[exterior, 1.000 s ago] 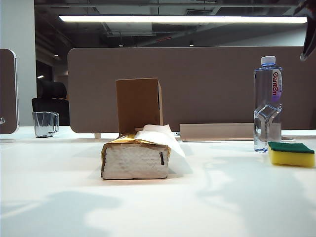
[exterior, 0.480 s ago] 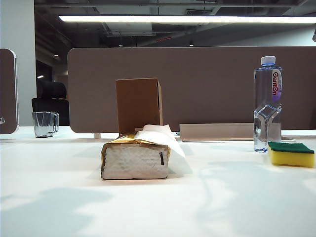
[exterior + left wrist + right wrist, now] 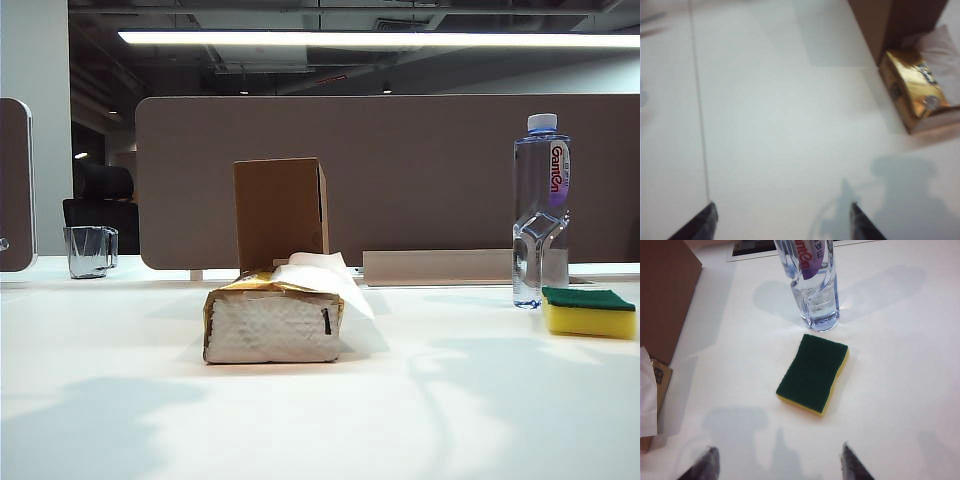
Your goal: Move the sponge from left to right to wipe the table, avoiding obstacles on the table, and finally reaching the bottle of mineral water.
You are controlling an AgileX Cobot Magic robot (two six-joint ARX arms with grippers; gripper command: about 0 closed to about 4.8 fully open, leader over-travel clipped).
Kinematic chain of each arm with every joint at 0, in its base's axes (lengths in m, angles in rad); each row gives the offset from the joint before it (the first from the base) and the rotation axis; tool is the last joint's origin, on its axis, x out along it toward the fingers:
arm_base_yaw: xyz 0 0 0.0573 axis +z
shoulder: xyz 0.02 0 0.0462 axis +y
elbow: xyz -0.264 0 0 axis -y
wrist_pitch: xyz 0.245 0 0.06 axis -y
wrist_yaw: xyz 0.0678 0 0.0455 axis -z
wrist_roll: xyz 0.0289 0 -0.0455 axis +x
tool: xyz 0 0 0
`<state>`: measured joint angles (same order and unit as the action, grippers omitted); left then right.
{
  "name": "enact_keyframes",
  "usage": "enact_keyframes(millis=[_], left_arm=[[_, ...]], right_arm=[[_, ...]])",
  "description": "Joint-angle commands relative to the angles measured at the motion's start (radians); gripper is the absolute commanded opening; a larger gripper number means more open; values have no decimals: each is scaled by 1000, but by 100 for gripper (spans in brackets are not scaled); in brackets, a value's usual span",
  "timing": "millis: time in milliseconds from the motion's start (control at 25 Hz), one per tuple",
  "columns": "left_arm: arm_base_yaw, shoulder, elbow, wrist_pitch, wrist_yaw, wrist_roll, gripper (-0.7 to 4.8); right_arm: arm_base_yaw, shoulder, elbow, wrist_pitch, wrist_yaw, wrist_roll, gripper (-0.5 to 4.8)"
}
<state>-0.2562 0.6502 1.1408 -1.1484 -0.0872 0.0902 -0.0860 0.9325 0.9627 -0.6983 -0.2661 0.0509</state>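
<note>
The sponge (image 3: pixel 589 312), yellow with a green top, lies on the white table (image 3: pixel 420 400) at the far right, just in front of the bottle of mineral water (image 3: pixel 541 209). In the right wrist view the sponge (image 3: pixel 813 373) rests free next to the bottle (image 3: pixel 812 282), and my right gripper (image 3: pixel 780 462) hangs open above the table, short of it. The obstacles stand mid-table: a gold tissue pack (image 3: pixel 273 318) with the brown cardboard box (image 3: pixel 280 212) behind it. My left gripper (image 3: pixel 782 220) is open and empty over bare table, apart from the tissue pack (image 3: pixel 916 90) and box (image 3: pixel 890 22). Neither gripper shows in the exterior view.
A clear glass cup (image 3: pixel 90 250) stands at the back left. A brown partition (image 3: pixel 400 170) runs along the table's far edge, with a low grey strip (image 3: pixel 435 267) at its foot. A seam line (image 3: pixel 697 100) crosses the tabletop in the left wrist view.
A dark piece of the right arm at the exterior view's top right corner has drawn out of sight. The shadows on the table have shifted. Sponge, bottle, box and tissue pack have stayed put.
</note>
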Motion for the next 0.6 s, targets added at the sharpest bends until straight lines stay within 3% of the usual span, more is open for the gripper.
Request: enact_keyframes(millis=[40, 600], left_arm=[[20, -2, 4, 31, -24, 8, 335], [124, -23, 4, 47, -26, -21, 331]], right_arm=[[0, -33, -20, -2, -7, -4, 312], [0, -184, -51, -61, -6, -2, 305]])
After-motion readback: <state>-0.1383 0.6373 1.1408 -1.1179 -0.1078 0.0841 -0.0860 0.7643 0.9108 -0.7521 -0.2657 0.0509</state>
